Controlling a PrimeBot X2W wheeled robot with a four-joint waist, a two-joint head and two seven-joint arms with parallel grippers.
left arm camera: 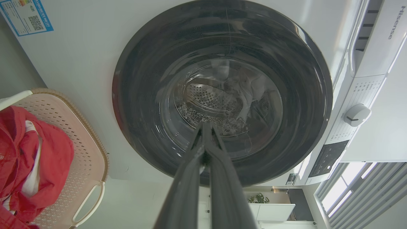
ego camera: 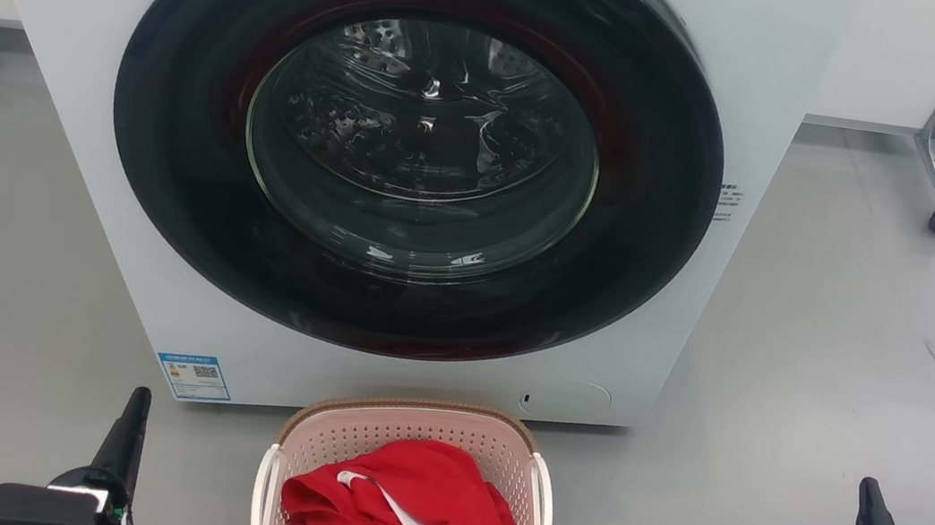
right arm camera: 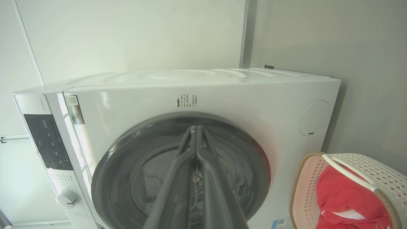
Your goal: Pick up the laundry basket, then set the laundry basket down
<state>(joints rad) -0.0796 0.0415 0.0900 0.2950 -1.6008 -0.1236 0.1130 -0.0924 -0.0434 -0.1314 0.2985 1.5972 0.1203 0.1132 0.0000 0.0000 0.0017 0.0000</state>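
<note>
Currently, you have the laundry basket (ego camera: 372, 435) at the bottom centre of the head view. It stands upright on the grey floor (ego camera: 827, 346), just in front of the base of the white washer (ego camera: 90, 113); whether the two touch cannot be determined. Its brown rim faces up, and its white loop handles (ego camera: 263, 489) sit at the left and right edges of the basket in that frame. A crumpled red garment (ego camera: 399, 507) with a white stripe lies inside it. The washer's round dark door (ego camera: 420, 139) fills the upper centre of the frame and is closed, and a blue label (ego camera: 193, 376) sits at the lower left of the washer's front. The left gripper (ego camera: 137, 409) is at the lower left of the head view, well apart from the basket, with its fingers pointing up the frame. In the left wrist view the left gripper (left arm camera: 205, 125) has its fingers pressed together at the tips and grips nothing, with the basket (left arm camera: 79, 149) at the left edge. The right gripper (ego camera: 870, 501) is at the lower right of the head view, also well apart from the basket. In the right wrist view the right gripper (right arm camera: 194, 128) likewise has its fingertips pressed together with nothing between them, with the basket (right arm camera: 305, 190) at the lower right.
</note>
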